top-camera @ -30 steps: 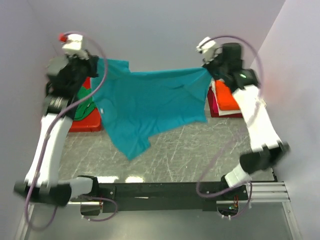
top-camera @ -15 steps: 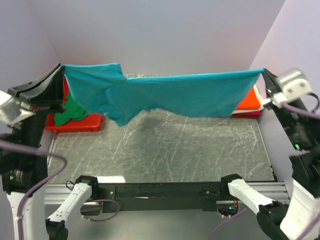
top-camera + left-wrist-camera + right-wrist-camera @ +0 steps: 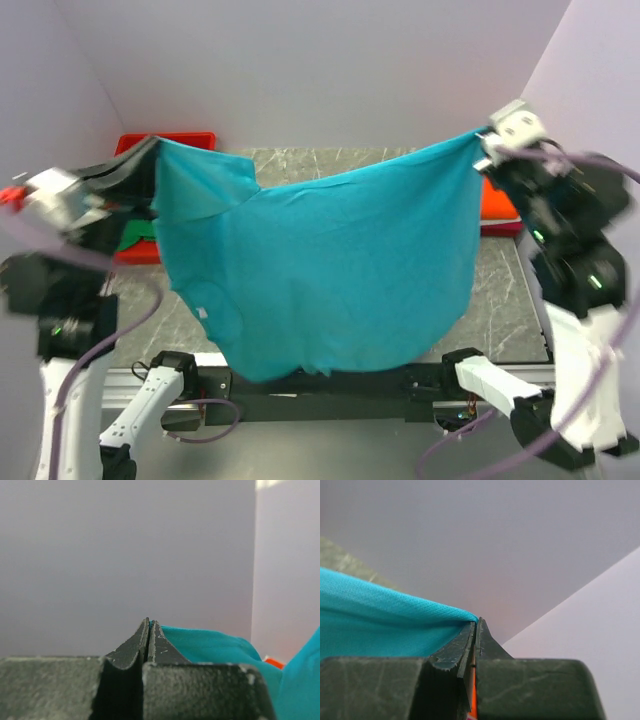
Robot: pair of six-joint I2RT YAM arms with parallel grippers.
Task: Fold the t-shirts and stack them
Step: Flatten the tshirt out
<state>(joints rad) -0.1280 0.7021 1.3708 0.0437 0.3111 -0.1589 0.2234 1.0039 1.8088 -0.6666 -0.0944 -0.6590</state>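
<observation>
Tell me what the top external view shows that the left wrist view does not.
Only the top external view shows the teal t-shirt spread as a hanging sheet between the left gripper and the right gripper, and the red bin at the far left. Only the left wrist view shows, close up, the left fingers pressed together on the cloth's edge. Both show the teal t-shirt, the left gripper and the pale wall.

Table (image 3: 505, 295): grey stone-pattern top with pale veins. Only strips in view, along the far edge and down the left and right sides. The middle sits behind a hanging teal t-shirt (image 3: 320, 270). Far left corner: red bin (image 3: 190, 140) on the top. Far right: folded orange t-shirt (image 3: 497, 203), mostly hidden.
</observation>
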